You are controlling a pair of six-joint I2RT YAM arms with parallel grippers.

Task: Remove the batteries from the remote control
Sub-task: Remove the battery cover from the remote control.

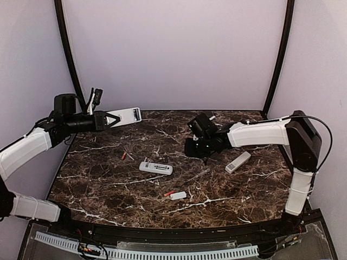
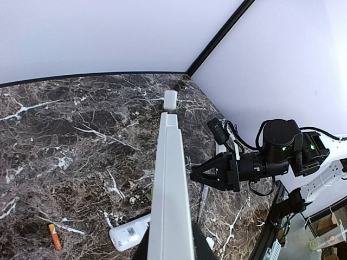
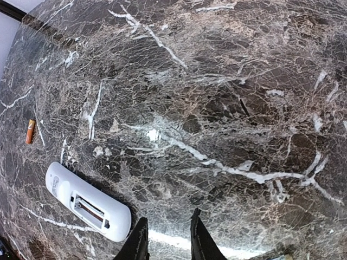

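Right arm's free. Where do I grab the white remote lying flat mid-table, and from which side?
Best come down from above and pinch the white remote across its narrow width, on the closed end away from the open battery bay. It lies flat, bay up, so only its long side edges offer a pinch.

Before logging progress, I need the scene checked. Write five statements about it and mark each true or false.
1. The left gripper holds a white remote off the table. True.
2. The right gripper grips a battery. False: it holds nothing.
3. The middle remote lies on the table with its battery compartment uncovered. True.
4. The orange battery sits in that compartment. False: it lies on the table, apart from the remote.
5. Only one remote lies on the table. False: a second remote lies nearer the right arm.
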